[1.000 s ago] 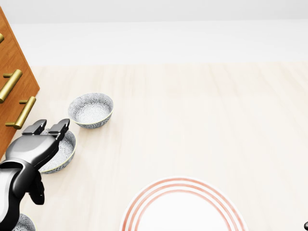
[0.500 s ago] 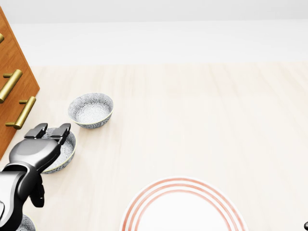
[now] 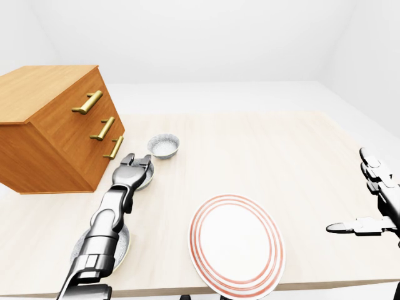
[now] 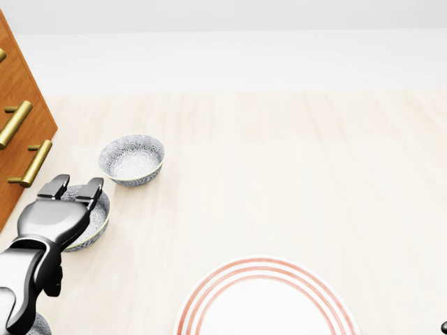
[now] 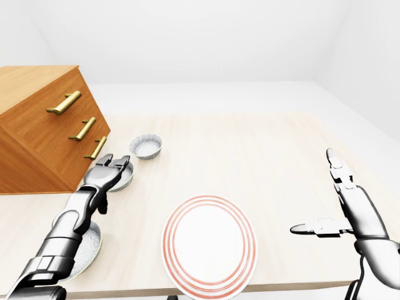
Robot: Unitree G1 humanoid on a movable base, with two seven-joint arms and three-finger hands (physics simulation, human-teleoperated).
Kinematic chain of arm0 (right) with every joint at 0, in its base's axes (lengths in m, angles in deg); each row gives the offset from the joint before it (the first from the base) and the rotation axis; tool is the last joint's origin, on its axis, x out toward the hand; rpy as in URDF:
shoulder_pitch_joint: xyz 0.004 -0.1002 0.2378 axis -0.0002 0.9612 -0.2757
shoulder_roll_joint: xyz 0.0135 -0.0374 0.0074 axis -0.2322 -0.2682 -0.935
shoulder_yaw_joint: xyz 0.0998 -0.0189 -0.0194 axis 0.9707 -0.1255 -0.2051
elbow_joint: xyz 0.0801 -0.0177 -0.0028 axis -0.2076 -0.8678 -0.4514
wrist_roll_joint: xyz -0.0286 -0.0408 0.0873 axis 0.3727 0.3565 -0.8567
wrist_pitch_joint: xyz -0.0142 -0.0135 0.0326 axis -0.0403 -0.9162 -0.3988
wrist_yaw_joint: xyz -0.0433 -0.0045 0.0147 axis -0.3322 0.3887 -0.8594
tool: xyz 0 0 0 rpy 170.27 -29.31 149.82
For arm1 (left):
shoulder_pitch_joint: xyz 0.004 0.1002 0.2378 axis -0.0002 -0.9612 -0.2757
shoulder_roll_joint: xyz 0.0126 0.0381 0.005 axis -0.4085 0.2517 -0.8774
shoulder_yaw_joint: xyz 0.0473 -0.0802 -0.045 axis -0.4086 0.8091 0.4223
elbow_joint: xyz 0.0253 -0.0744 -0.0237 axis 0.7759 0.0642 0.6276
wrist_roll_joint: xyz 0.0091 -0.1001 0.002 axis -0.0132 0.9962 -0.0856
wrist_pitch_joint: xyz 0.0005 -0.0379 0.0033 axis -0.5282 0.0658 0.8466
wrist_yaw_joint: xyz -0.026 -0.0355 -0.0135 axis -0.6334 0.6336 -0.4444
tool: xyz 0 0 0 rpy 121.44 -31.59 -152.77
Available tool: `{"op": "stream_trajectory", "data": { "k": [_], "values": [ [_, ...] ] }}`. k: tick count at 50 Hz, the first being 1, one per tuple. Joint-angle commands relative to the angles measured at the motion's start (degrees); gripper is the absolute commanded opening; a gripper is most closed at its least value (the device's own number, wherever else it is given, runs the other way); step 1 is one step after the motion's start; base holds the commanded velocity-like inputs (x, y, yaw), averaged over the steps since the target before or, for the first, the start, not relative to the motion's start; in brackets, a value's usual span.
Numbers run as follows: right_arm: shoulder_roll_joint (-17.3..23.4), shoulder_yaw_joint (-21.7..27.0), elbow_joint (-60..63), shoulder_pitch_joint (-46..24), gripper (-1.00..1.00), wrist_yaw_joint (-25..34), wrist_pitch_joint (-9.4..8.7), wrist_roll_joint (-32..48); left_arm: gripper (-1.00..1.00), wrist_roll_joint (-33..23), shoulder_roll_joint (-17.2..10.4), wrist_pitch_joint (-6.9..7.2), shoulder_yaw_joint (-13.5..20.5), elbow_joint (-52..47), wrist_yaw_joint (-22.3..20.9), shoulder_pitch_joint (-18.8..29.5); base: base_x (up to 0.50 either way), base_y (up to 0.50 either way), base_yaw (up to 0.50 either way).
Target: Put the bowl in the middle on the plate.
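Note:
Three patterned bowls stand in a row at the left of the table. The far bowl is uncovered. My left hand hovers over the middle bowl, fingers open and pointing at the bowl's far rim; I cannot tell if they touch it. My left forearm partly covers the near bowl. The red-ringed white plate lies near the table's bottom edge, right of the bowls. My right hand is open, fingers spread, off to the right of the plate.
A wooden dresser with brass handles stands at the left, close beside the bowls. The pale wood table stretches up and right of the plate. Its near edge runs just below the plate.
My left forearm has sunk a little toward the bottom right while the hand stays over the middle bowl. Bowls and plate have not moved.

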Motion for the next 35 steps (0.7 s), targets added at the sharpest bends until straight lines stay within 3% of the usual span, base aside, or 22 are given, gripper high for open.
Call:
{"op": "stream_trajectory", "data": {
  "k": [1,35],
  "values": [
    [0.07,0.0,0.12,-0.02,1.0,0.05,0.0,-0.02,1.0,-1.15,0.1,0.0,-0.25,1.14,1.31,0.24,0.0,0.0,0.0],
    [-0.06,0.07,0.38,0.06,1.0,0.31,0.0,0.03,1.0,-2.88,0.22,0.0,-0.57,0.81,2.35,-0.71,0.0,0.0,0.0]
  ]
}}
